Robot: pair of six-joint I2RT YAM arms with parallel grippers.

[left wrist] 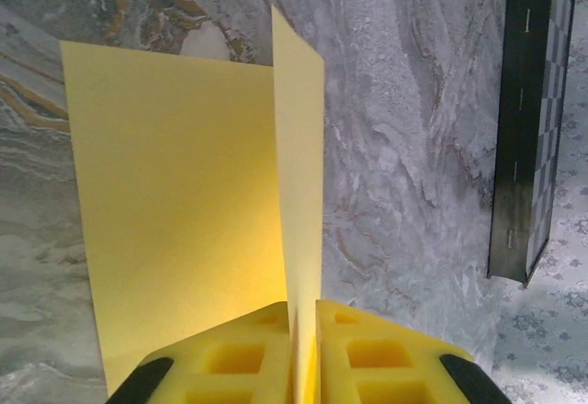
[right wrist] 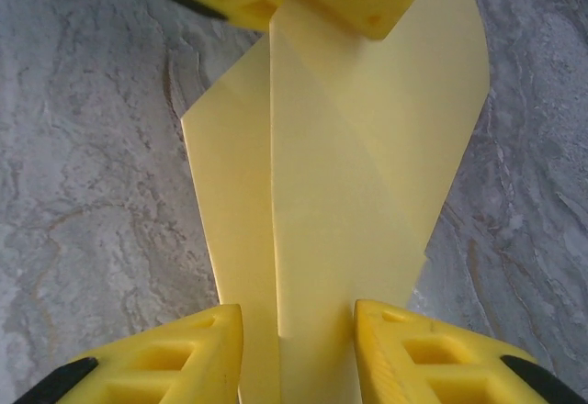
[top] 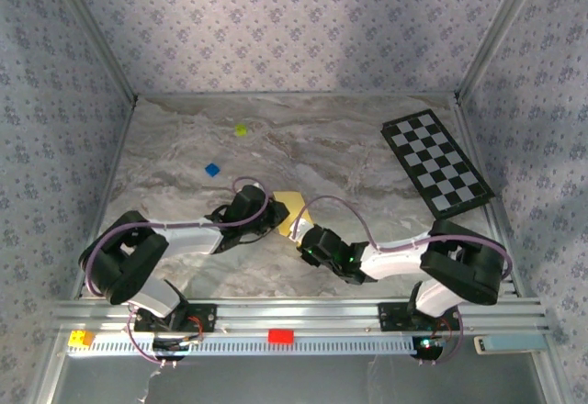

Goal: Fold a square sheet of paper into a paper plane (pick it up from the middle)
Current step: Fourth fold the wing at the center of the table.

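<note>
Left tool (left wrist: 303, 353): yellow pads pressed nearly together, pinching a raised vert. fold of the sheet of paper (left wrist: 175, 193). In its wrist view the rest of the sheet spreads out left of the fold, w/ the pinched flap standing on edge up the ctr of frame. Right tool (right wrist: 299, 358): pads apart, part open, straddling the sheet's near end. Paper runs btwn them, close to the right-hand pad w/ a gap at the other; not clamped, can't tell if it touches. In the right wrist view the sheet is creased lengthwise and a bit twisted, its far end sitting in the left tool's pads at top of frame. Overhead: both tools nose to nose near the front-ctr of the worktop (top: 367, 156), grey marbled, w/ the sheet btwn them and a yellow corner poking out past the left tool. Further out: small blue block (top: 212, 170) and yellow-green block (top: 241, 130) back-left, well apart from the tools. Checkered board (top: 436, 163) lies flat at far right by the wall.
</note>
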